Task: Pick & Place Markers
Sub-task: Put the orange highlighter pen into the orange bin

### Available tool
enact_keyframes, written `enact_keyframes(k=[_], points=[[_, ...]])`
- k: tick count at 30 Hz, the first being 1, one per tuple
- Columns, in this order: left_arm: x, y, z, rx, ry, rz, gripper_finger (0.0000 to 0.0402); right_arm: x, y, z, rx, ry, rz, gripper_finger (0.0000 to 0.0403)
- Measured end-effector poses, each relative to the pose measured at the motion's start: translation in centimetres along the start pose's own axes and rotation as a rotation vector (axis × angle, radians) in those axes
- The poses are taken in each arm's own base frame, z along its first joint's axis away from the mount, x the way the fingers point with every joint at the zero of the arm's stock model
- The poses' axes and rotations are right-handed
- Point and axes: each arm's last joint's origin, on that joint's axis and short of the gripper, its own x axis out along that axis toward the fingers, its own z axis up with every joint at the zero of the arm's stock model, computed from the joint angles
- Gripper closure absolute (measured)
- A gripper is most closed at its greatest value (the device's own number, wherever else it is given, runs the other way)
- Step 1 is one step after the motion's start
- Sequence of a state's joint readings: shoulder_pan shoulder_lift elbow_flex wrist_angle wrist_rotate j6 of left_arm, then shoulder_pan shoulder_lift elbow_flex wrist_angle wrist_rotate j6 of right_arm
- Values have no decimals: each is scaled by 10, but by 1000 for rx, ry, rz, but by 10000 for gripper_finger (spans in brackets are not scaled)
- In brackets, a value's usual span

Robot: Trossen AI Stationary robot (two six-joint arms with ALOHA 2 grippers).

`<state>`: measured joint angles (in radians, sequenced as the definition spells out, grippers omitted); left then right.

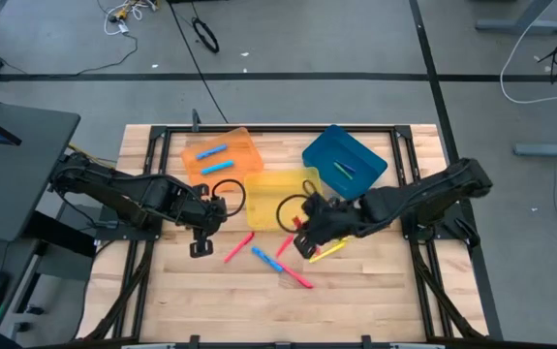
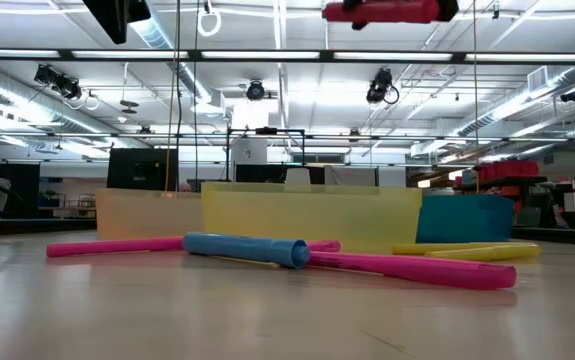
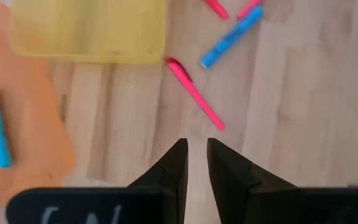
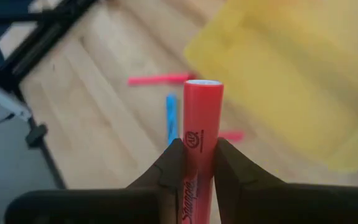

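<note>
My right gripper [image 4: 194,163] is clamped on a red marker [image 4: 198,134], which stands up between the two fingers with its flat end pointing away from the wrist. Just past that end I see the yellow tray [image 1: 280,186], and the gripper hangs beside its corner in the high view [image 1: 309,238]. Below and beyond the held marker lie a blue marker [image 4: 171,118] and a pink marker [image 4: 160,79] on the wooden table [image 1: 375,281]. A yellow marker [image 1: 328,252] lies right beside the gripper. Farther off on the gripper's far side, the blue tray [image 1: 344,158] holds a couple of markers.

My left gripper [image 3: 195,163] holds nothing; its fingers stand nearly together with a thin gap. Just ahead of its tips lies another pink marker [image 3: 194,93], and beyond that a blue one [image 3: 230,38]. To its side sits the orange tray [image 1: 222,156] with two blue markers in it.
</note>
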<state>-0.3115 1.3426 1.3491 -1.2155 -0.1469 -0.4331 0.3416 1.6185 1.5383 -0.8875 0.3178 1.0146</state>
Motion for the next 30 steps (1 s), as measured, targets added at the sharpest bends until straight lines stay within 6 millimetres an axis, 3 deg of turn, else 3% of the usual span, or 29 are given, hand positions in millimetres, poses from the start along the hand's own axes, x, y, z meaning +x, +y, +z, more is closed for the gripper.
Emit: enact_keyframes(k=[5, 12, 30], points=[[-1, -1, 7, -20, -89, 22, 337, -14, -1, 9, -50, -148, -7, 352], [-10, -9, 27, -57, -328, -84, 337, -22, 16, 25, -91, -361, 120, 351], [-57, -4, 66, -161, -902, -272, 337, -43, 38, 49, -107, -724, 225, 351]])
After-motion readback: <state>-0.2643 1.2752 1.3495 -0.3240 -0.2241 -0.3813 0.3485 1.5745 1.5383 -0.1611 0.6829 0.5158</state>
